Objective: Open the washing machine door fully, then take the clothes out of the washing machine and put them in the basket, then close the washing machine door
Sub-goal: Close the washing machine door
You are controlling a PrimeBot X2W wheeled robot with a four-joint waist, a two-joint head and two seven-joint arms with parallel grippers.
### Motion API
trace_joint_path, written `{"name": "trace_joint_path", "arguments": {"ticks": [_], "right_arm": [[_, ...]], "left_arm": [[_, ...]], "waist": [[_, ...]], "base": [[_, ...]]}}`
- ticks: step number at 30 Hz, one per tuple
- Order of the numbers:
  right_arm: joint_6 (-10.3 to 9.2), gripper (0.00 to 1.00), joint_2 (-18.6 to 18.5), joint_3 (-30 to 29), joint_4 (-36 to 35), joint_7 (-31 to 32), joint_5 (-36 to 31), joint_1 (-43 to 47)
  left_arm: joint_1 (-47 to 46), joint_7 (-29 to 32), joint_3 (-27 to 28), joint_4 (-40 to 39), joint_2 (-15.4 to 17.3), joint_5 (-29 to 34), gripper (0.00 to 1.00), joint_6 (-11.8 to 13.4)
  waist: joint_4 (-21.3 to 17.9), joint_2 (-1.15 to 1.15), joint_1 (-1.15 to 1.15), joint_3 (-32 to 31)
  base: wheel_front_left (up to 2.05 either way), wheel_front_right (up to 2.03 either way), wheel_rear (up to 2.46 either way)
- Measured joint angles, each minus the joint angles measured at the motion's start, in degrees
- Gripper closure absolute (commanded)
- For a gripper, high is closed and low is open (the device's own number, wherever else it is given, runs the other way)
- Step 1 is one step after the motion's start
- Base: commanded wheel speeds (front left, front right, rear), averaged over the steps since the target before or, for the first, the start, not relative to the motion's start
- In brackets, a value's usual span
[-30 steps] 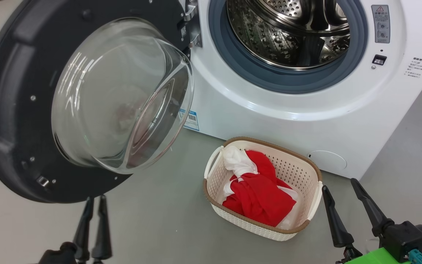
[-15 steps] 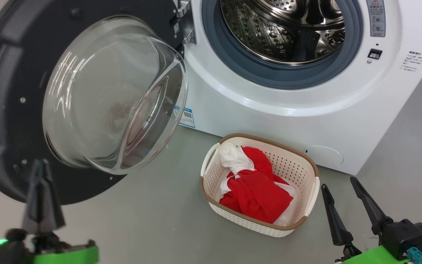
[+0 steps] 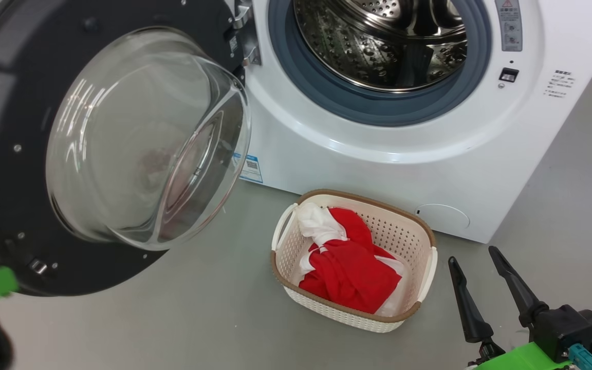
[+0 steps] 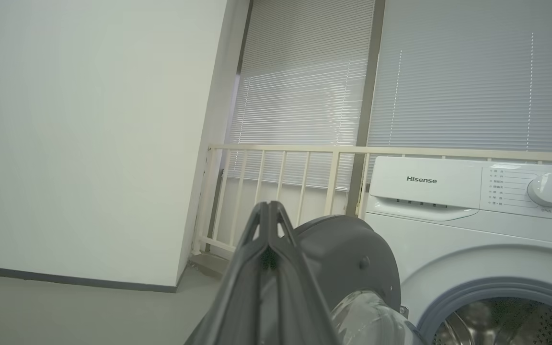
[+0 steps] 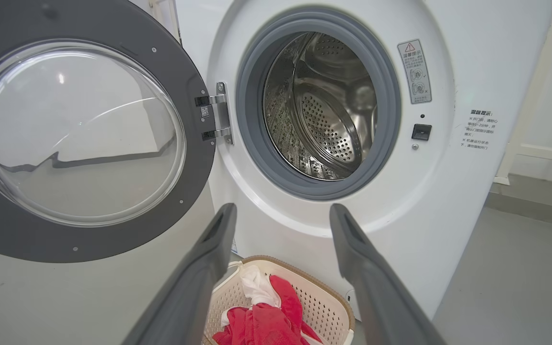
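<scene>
Smooth grey floor. Carries the white washing machine at the far side, standing flat and upright. Carries also the cream basket, just before the machine's base, near its middle.

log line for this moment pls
door: open | drum: looks empty | clothes: in basket | left gripper: shut | right gripper: open | next: close door

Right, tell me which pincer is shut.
The left pincer: its two dark fingers are pressed together tip to tip, gripping nothing. The right pincer has its fingers spread wide apart, also empty.
</scene>
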Motion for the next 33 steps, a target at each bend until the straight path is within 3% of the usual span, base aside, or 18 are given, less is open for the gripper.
{"name": "trace_joint_path", "arguments": {"ticks": [4,14,26,33], "right_arm": [[0.00,0.00,0.00,0.01,0.07,0.00,0.00,-0.01],[0.00,0.00,0.00,0.16,0.08,0.00,0.00,-0.01],[0.00,0.00,0.00,0.58,0.07,0.00,0.00,0.05],[0.00,0.00,0.00,1.58,0.09,0.00,0.00,0.13]], "left_arm": [[-4.70,-0.01,3.63,4.93,1.30,-3.76,1.00,-2.18],[-15.80,4.66,9.87,18.89,5.43,-15.34,1.00,-3.41],[-29.45,20.78,18.06,42.83,12.72,-31.47,1.00,-3.32],[-34.32,31.74,19.62,53.50,14.46,-37.74,1.00,-3.12]], "waist": [[-0.76,0.00,0.00,-0.10],[-2.16,0.00,0.00,0.00],[-3.16,0.00,0.00,-0.53],[-3.42,0.00,0.00,-1.16]], "base": [[0.00,0.00,0.00],[0.00,0.00,0.00],[0.00,0.00,0.00],[0.00,0.00,0.00]]}}
